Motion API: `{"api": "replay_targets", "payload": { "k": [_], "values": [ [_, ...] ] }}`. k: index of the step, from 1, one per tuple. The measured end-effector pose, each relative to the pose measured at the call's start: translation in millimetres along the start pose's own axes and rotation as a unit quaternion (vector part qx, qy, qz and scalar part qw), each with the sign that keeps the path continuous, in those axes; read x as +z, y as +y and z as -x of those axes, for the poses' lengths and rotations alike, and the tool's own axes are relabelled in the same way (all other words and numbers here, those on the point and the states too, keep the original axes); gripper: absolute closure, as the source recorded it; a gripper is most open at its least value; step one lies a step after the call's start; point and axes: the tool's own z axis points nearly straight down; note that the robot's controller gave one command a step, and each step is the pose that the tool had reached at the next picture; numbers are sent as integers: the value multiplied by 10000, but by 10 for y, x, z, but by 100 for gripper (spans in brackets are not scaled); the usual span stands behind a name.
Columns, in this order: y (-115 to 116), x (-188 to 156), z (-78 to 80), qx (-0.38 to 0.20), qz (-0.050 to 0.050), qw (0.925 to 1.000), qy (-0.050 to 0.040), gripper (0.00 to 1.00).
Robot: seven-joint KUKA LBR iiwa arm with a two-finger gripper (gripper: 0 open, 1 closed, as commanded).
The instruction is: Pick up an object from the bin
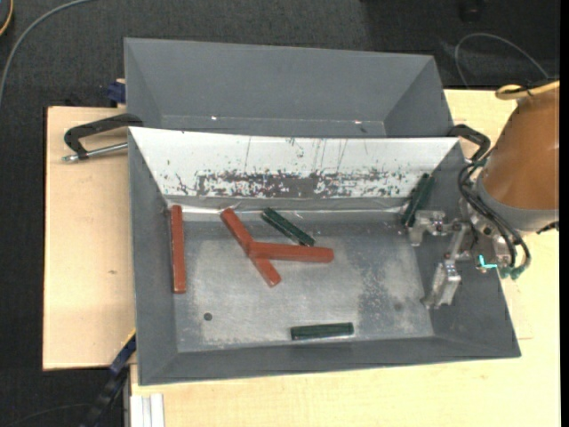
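Gripper (442, 285) sits low by the right wall of the bin (151, 265); can't tell if wide or narrow, nothing seen in it. Nearest to gripper: dark green stick (416, 201), just behind it, leaning in the corner. Green bar (322, 332) lies left & fwd of gripper, red sticks (277, 254) well left. Prob. best: take the lone flat green bar, closing across its short side.

Crossed sticks (265, 253) lie mid-bin, a lone stick (178, 248) left, another stick (322, 332) in front, the gripper (437, 297) right.
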Motion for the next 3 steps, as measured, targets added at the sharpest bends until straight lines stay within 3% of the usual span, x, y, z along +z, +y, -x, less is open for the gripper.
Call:
{"api": "replay_targets", "payload": {
  "k": [1, 2, 3],
  "values": [
    [893, 184, 763, -848, 8, 9964, -68, 0],
    [1358, 1274, 978, -1618, 6, 9868, -7, 0],
    [1341, 1237, 996, -1611, -6, 9869, -37, 100]
  ]
}}
